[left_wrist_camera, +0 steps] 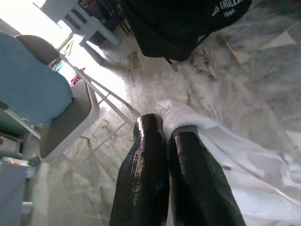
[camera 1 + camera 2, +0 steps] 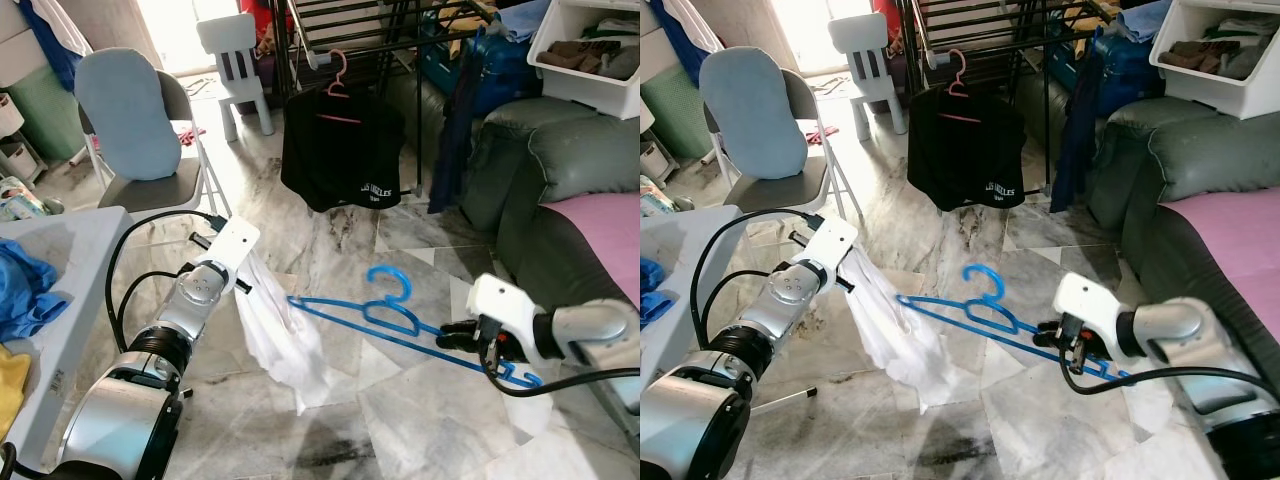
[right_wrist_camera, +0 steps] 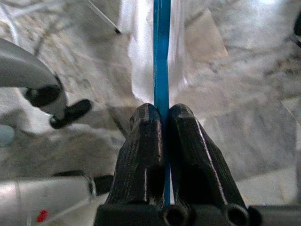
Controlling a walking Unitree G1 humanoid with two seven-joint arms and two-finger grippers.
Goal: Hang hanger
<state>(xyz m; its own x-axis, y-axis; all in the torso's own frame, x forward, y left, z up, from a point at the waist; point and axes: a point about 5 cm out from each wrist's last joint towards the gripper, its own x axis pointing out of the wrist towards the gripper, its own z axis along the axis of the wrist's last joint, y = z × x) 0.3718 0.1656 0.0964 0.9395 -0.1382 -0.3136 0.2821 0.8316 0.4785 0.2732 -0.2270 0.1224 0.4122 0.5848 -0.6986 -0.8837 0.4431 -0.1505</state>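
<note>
Holding a blue hanger (image 2: 400, 322) and white garment (image 2: 280, 335) above marble floor (image 2: 420, 420).
Right gripper (image 2: 452, 335) clamps the hanger's bar; left gripper (image 1: 165, 126) pinches the garment's edge.

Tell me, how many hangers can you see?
2. A blue hanger is held over the floor by the right gripper. A pink hanger holds a black shirt on the rack. Others may be hidden.

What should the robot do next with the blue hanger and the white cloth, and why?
Probably slide the blue hanger into the white garment. The right gripper pinches the hanger's bar, the left gripper pinches the garment's edge, and just one hanger tip reaches the fabric, so it isn't ready for the rack.
</note>
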